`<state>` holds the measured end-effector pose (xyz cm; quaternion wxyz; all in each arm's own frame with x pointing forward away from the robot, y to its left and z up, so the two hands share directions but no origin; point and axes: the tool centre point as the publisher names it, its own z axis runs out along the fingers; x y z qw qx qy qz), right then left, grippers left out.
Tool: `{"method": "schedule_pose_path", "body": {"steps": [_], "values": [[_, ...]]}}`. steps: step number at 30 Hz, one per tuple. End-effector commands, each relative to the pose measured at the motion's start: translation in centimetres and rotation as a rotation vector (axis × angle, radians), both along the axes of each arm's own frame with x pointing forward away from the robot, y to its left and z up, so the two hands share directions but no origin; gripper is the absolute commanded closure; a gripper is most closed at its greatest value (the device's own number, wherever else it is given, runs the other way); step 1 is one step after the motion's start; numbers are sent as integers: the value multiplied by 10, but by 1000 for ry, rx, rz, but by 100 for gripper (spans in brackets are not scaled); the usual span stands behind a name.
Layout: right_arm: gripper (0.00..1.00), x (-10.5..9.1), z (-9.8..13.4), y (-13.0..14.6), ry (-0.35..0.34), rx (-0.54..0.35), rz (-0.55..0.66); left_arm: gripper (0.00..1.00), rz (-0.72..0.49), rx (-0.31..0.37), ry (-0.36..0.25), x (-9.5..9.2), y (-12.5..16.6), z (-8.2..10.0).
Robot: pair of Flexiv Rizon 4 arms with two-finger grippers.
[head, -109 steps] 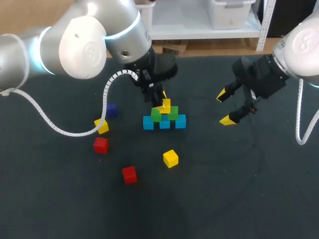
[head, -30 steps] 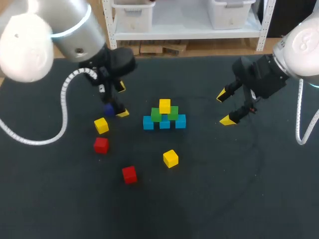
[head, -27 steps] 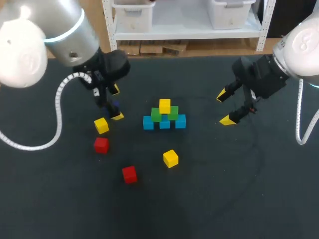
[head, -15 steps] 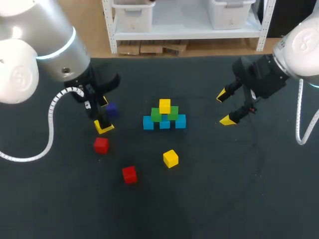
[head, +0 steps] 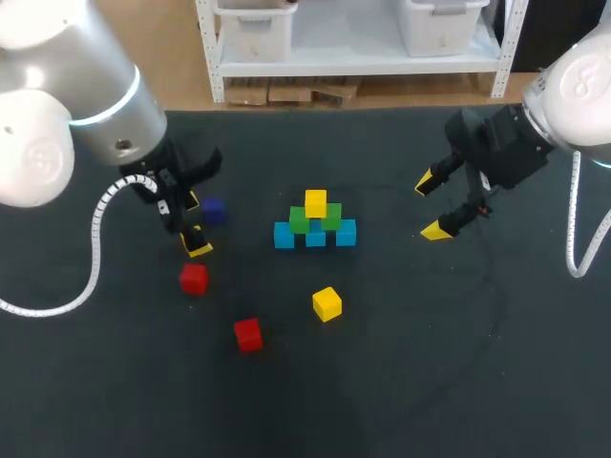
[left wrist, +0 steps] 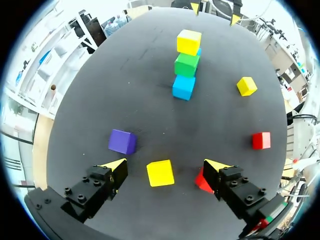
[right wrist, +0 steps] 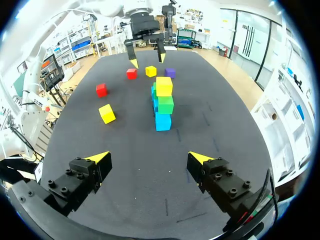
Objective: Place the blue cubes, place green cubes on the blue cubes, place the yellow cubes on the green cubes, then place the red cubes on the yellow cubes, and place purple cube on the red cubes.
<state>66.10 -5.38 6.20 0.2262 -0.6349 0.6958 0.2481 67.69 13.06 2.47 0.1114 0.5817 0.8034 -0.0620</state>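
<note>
A: where's the stack point(head: 315, 224)?
B: mid-table. left gripper point(head: 194, 223) sits left of it, straddling a cube point(left wrist: 160, 173); second cube point(head: 212, 210) just behind. right gripper point(head: 431, 205) well right of stack.

Our left arm point(head: 57, 114) and right arm point(head: 578, 81) are round and silver-white, with white curly cables point(head: 95, 239). Our jaws are black with small screws and yellow tips point(left wrist: 115, 163).
</note>
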Motion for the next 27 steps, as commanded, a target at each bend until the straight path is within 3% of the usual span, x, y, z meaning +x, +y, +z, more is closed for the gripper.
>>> {"method": "schedule_pose_path", "body": {"steps": [1,10,27], "values": [[0,1,-1,0,1,3,2,0,-3,-15,11,10,2,-11],[0,1,-1,0,1,3,2,0,14,-8,18,12,8,-18],[0,1,-1,0,1,3,2,0,57,-8,26,-2,23,-30]]}}
